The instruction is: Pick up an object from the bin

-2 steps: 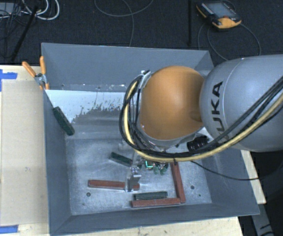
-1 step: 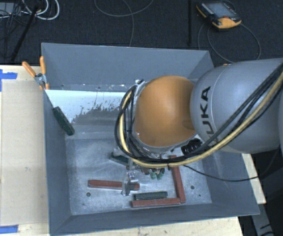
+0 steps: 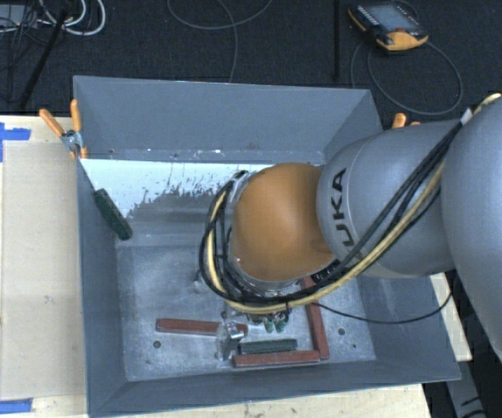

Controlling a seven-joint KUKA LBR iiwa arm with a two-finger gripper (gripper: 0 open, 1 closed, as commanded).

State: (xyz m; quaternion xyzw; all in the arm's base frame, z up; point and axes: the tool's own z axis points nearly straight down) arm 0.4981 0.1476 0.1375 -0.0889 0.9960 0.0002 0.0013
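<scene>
End effector [image 3: 232, 336], grip impossible to tell, hangs low with a brown stick [image 3: 187, 326] just left, a green bar [image 3: 267, 347] just right.

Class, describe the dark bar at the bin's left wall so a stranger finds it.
Find the grey bin, then its left wall. A short dark green bar lies slanted there, alone; the other bars lie together at the front.
</scene>
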